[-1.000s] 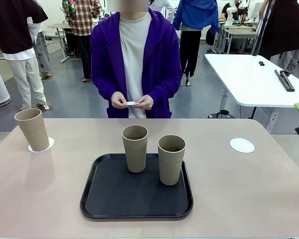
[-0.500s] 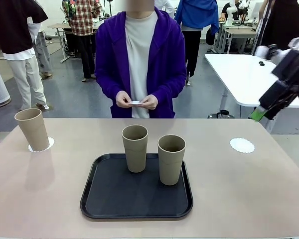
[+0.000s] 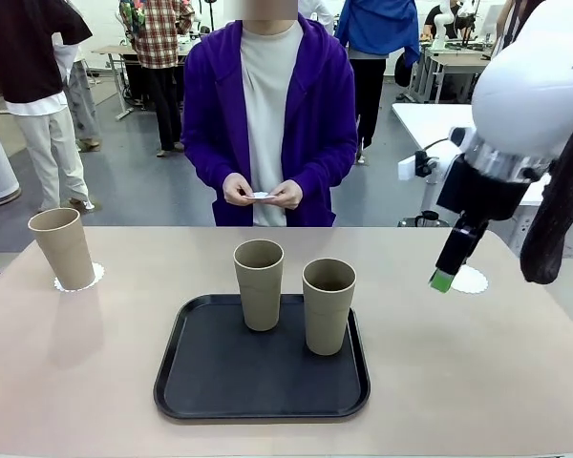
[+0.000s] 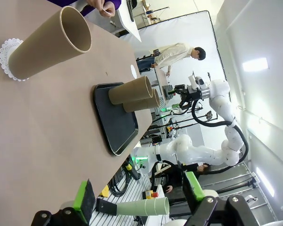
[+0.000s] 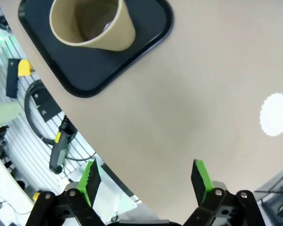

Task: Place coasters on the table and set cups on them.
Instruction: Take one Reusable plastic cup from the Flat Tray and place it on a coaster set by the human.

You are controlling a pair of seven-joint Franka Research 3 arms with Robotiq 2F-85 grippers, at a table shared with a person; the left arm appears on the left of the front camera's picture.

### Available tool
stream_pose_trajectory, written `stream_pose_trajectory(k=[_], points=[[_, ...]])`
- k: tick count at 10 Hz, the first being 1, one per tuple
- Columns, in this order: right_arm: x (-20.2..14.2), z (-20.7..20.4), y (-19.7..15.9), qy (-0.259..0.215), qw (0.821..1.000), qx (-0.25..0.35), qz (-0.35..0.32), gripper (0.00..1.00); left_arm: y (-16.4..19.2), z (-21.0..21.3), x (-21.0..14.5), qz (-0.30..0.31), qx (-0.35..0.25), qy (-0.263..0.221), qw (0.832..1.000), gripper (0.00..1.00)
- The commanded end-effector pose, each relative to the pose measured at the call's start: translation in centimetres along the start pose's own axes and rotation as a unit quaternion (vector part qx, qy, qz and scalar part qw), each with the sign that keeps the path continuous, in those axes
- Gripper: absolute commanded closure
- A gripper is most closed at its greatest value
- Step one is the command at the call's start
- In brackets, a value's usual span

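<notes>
One tan cup (image 3: 62,248) stands on a coaster (image 3: 84,281) at the table's (image 3: 458,382) far left; in the left wrist view that cup (image 4: 47,44) and its coaster (image 4: 6,56) lie ahead of my open left gripper (image 4: 139,190). Two cups (image 3: 259,283) (image 3: 328,305) stand on the black tray (image 3: 220,382). A bare coaster (image 3: 472,280) lies at the far right. My right gripper (image 3: 443,277) hangs open just left of it, above the table. The right wrist view shows the open gripper (image 5: 146,180), a tray cup (image 5: 92,23) and the bare coaster (image 5: 275,114).
A person in a purple jacket stands at the far side and holds a small white coaster (image 3: 256,197) in both hands. A white table (image 3: 477,143) stands behind on the right. Bare tabletop lies on both sides of the tray.
My right arm has swung in from the right and come down over the table beside the bare coaster. The cups, tray and person have stayed in place.
</notes>
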State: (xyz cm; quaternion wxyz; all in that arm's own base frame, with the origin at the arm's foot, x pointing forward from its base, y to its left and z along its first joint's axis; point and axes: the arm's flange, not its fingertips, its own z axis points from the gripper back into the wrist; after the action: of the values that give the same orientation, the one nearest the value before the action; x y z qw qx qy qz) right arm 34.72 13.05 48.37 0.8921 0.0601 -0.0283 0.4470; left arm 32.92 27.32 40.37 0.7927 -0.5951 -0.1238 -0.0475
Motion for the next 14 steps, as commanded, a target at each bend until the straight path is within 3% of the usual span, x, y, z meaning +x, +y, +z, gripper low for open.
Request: stream_pose_trajectory(k=[1,6,7,9,12,13,14], points=[[-0.5,1.2,-0.5,-0.005,1.000,-0.006,-0.011,0.00,-0.2,0.2,0.1,-0.001,-0.003,-0.004,1.000,0.00],[-0.6,1.0,-0.7,-0.016,1.000,0.002,-0.007,0.00,-0.2,0.2,0.1,-0.001,-0.003,-0.004,1.000,0.00],[-1.8,0.7,-2.1,-0.154,0.984,0.067,0.052,0.00,-0.2,0.2,0.1,-0.001,-0.003,-0.004,1.000,0.00],[-2.9,-1.4,-4.1,-0.300,0.934,0.157,0.115,0.00,-0.2,0.2,0.1,-0.001,-0.003,-0.004,1.000,0.00],[-4.7,-4.2,-5.8,-0.444,0.861,0.172,0.180,0.00,-0.2,0.2,0.1,-0.001,-0.003,-0.004,1.000,0.00],[-5.1,-5.4,-6.0,-0.476,0.842,0.158,0.199,0.00,-0.2,0.2,0.1,-0.001,-0.003,-0.004,1.000,0.00],[-5.1,-6.9,-6.2,-0.485,0.837,0.154,0.201,0.00,-0.2,0.2,0.1,-0.001,-0.003,-0.004,1.000,0.00]])
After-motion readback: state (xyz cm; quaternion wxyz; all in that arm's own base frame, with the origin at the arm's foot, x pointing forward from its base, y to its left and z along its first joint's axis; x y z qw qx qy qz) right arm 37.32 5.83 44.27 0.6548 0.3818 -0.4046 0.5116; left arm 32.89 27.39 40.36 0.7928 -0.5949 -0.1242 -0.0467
